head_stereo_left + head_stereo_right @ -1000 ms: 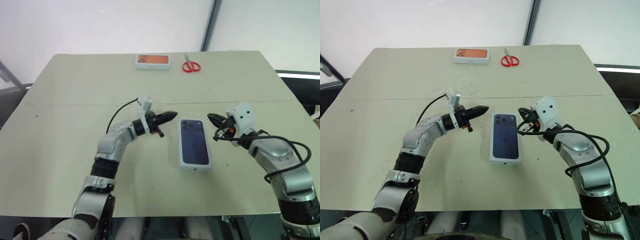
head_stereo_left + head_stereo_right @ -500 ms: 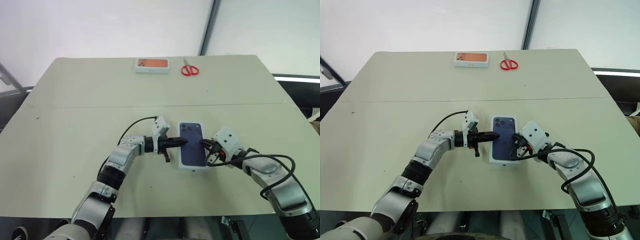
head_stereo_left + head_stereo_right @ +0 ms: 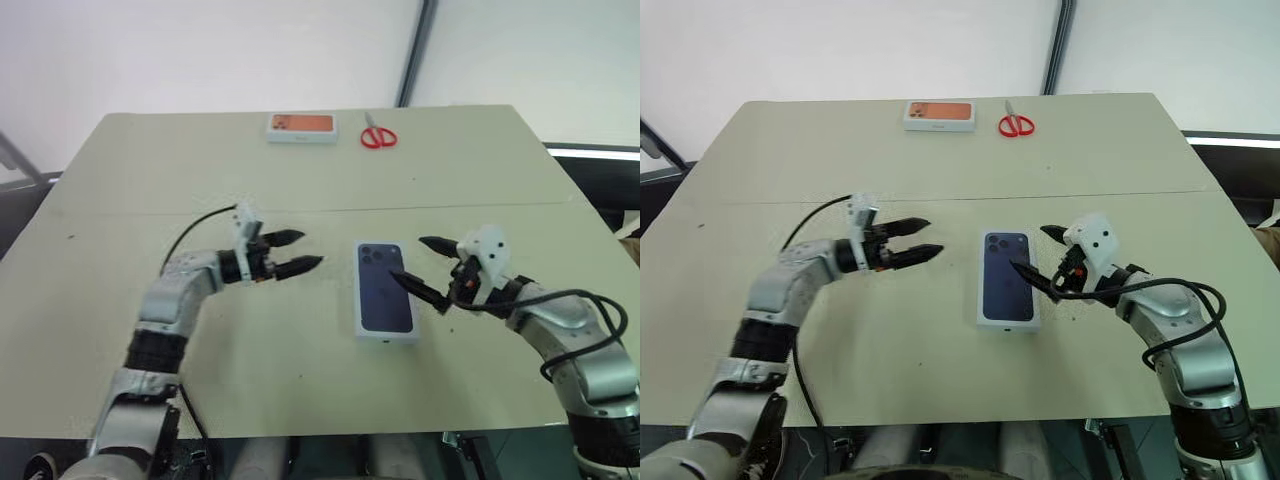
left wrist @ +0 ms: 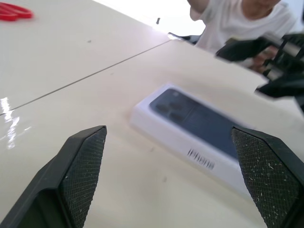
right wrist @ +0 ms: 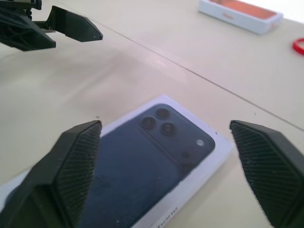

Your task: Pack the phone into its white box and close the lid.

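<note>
The white box (image 3: 386,335) lies shut on the table, a little right of the middle. Its lid (image 3: 385,290), printed with a dark blue phone picture, sits flat on top. The phone is hidden. My left gripper (image 3: 305,250) hovers open to the left of the box, clear of it, with its fingers pointing at it. On the right, my right gripper (image 3: 406,257) is open too, its lower finger reaching over the lid's right edge. The left wrist view shows the box (image 4: 190,128) side-on. The right wrist view shows the lid (image 5: 156,152) between the open fingers.
A small white box with an orange top (image 3: 301,127) and red scissors (image 3: 378,135) lie at the table's far edge. A seam crosses the table (image 3: 120,180) behind the grippers. A person in a white shirt (image 4: 242,19) stands beyond the table in the left wrist view.
Half a second ago both grippers were shut with their tips on the lid. Both have since pulled away sideways, the left one farther, and opened. The box has stayed put.
</note>
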